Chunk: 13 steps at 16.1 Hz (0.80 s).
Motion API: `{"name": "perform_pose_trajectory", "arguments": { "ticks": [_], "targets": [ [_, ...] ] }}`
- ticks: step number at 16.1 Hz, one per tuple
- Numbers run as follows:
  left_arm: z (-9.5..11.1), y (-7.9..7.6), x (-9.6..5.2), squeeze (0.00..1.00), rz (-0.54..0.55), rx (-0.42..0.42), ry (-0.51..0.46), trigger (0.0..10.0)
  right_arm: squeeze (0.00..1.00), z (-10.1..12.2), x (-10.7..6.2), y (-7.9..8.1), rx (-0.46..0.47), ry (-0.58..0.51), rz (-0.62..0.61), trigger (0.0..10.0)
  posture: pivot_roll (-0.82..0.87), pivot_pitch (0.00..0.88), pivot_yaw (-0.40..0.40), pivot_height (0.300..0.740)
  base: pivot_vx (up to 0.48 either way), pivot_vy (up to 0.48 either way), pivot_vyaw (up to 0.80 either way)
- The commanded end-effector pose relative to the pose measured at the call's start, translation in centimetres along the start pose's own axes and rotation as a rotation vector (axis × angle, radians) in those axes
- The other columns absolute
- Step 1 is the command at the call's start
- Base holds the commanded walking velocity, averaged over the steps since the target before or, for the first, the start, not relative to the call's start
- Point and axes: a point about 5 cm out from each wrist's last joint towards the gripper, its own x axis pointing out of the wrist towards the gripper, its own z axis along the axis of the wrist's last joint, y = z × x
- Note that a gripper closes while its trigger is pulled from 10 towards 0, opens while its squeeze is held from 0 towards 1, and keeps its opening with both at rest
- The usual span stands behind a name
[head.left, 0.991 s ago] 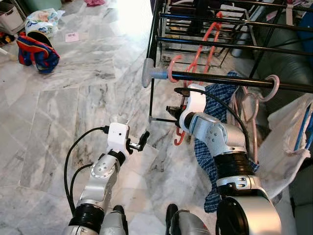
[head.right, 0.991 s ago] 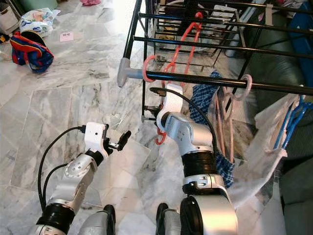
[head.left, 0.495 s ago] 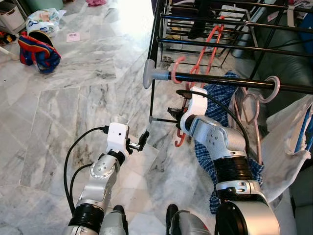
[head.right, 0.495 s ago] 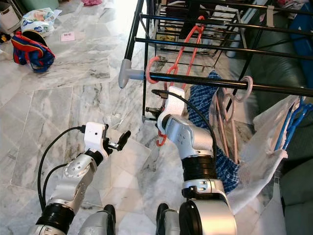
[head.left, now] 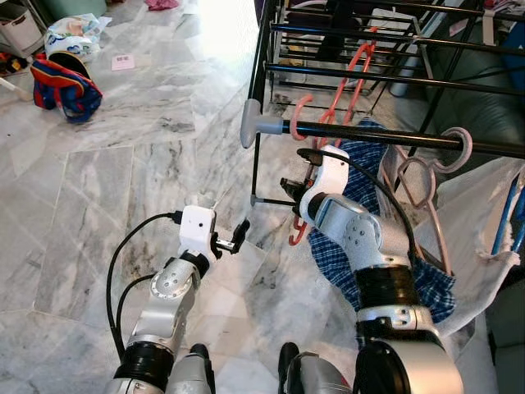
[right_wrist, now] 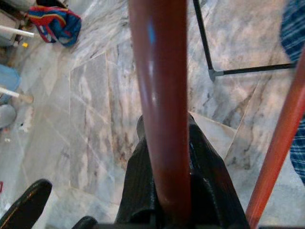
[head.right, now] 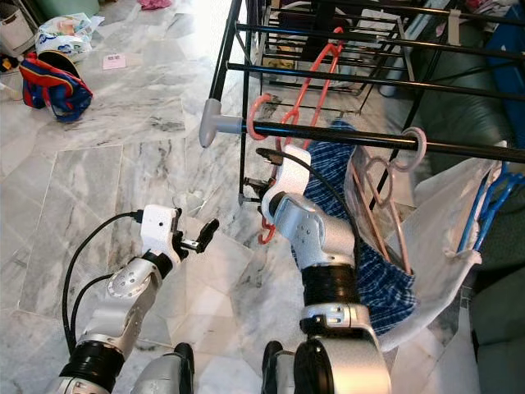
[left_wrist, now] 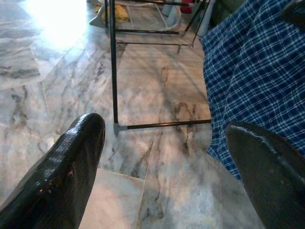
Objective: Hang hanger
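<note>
The right gripper (head.left: 289,185) is clamped on a red hanger (right_wrist: 159,95). In the right wrist view the red bar runs straight down between the black fingers (right_wrist: 209,176), pressed tight against them. From the head camera, the hanger's hook (head.left: 301,121) is looped over the black rail (head.left: 394,135) of the drying rack (head.right: 238,98), close to the rail's grey end cap (head.left: 251,125), so there's little rail left on that side. The hanger's lower end (head.left: 297,234) pokes out below the wrist.

Just beside the right arm a blue plaid cloth (head.left: 365,176) hangs off the same rail, with a pale pink hanger (head.left: 426,176) further along. That side is crowded.

The left gripper (head.left: 238,234) sits low over the marble floor (head.left: 123,164), fingers spread wide, nothing in them. The left wrist view has the plaid cloth (left_wrist: 257,71) close ahead and the rack's thin leg (left_wrist: 113,67) standing on the tiles. Lots of open floor to the robot's left, out to a red and blue bag (head.left: 66,86).
</note>
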Motion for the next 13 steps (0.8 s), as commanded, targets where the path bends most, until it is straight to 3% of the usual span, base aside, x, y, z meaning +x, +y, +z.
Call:
{"name": "perform_pose_trajectory", "arguments": {
  "ticks": [1,3,4,5,6,13],
  "targets": [
    [-0.67,0.25,-0.57,0.0,0.004,0.006,0.029,10.0,0.0,-0.92,-0.22,-1.02,0.082,0.01,-0.032,10.0,0.05,0.252,0.005,0.74,0.0,0.0,0.0],
    [-0.56,0.44,-0.55,0.0,0.002,0.015,0.031,10.0,0.0,-0.98,-0.41,-0.96,0.095,0.004,-0.025,10.0,0.05,0.249,0.01,0.74,0.0,0.0,0.0],
    [-0.5,0.47,-0.48,0.0,0.0,0.018,0.031,10.0,0.58,-0.98,-0.44,-1.17,0.102,0.0,-0.034,10.0,0.05,0.247,0.012,0.74,0.0,0.0,0.0],
    [-0.44,0.45,-0.4,0.0,-0.002,0.02,0.03,10.0,0.85,-0.95,-0.43,-1.33,0.103,-0.002,-0.04,10.0,0.05,0.247,0.012,0.74,0.0,0.0,0.0],
    [-0.38,0.42,-0.32,0.0,-0.005,0.021,0.03,10.0,0.97,-0.93,-0.44,-1.41,0.102,-0.005,-0.046,10.0,0.05,0.241,0.013,0.74,0.0,0.0,0.0],
    [-0.46,0.38,-0.31,0.0,-0.002,0.02,0.03,10.0,1.0,-0.78,-0.75,-1.16,0.02,-0.028,-0.042,10.0,0.05,0.238,0.007,0.74,0.0,0.0,0.0]
  ]
}}
